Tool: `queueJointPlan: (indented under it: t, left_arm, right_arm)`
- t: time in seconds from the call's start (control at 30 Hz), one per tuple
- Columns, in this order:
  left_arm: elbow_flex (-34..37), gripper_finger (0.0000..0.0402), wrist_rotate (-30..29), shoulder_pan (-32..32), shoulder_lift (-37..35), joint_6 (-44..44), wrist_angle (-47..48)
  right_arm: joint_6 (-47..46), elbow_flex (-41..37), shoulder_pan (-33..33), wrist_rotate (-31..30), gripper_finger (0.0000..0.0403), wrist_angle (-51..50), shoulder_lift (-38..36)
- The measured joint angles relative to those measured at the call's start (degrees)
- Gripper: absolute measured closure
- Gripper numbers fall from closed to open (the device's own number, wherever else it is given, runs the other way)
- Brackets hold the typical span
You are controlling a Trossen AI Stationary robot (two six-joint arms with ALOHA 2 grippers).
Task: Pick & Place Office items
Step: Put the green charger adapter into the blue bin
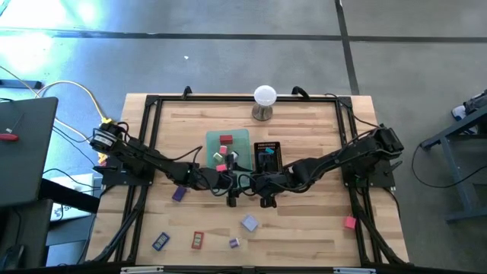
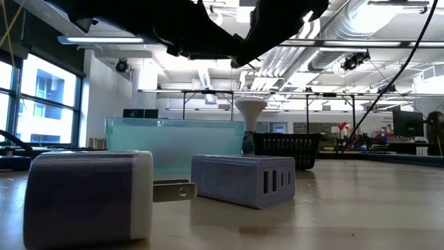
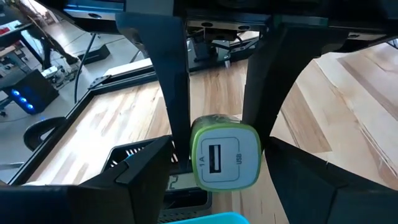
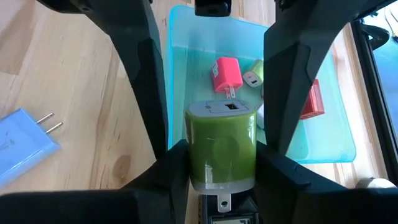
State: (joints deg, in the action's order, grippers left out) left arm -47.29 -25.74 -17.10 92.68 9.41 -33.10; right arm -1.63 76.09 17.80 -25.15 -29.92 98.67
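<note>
Wrist views are showing the same object from 2 sides: a green USB charger (image 4: 222,144) is being pinched between the right gripper (image 4: 221,155) pads, and the same green block (image 3: 225,154), its white face and USB port turned toward the left camera, is being flanked by the fingers of the left gripper (image 3: 214,134). Contact on the left side cannot be confirmed; those fingers are being held more than half open, just beside or touching the charger. In the high view both grippers, left (image 1: 232,185) and right (image 1: 266,185), are being brought together near the table's middle, just in front of the translucent green tray (image 1: 242,138) and the black mesh tray (image 1: 267,144).

The charger is being judged as light, rigid and smooth-shelled, so slipping is likely if it is squeezed on its rounded corners. Its flat side faces are being suggested as the best hold, well clear of the metal prongs (image 4: 224,203) at 1 end.

Other chargers are lying in the green tray, among them a pink one (image 4: 226,74), while a pale blue one (image 4: 22,144) is resting on the wood outside it.
</note>
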Motion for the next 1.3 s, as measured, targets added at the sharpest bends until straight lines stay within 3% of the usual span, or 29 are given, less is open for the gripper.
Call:
queueJointPlan:
  t: [0.1, 0.3, 0.87, 1.3]
  left_arm:
    - [0.0, 0.0154, -0.4, -0.4, 0.0, 0.6, 0.0]
    - [0.0, 0.0154, -7.4, -2.8, 0.0, 3.9, -0.4]
    - [0.0, 0.0157, -7.6, -3.1, 0.0, 2.9, -0.9]
    - [0.0, 0.0274, -7.4, -2.8, 0.0, 2.3, -0.6]
  right_arm:
    - [0.0, 0.0, 0.0, 0.0, 0.0271, 0.0, 0.0]
    - [0.2, 0.0, 0.0, 0.0, 0.0270, -0.1, 0.0]
    - [0.4, 0.0, 0.0, 0.2, 0.0270, -0.1, 0.0]
    - [0.4, 0.0, -0.3, 1.1, 0.0270, 0.0, 0.0]
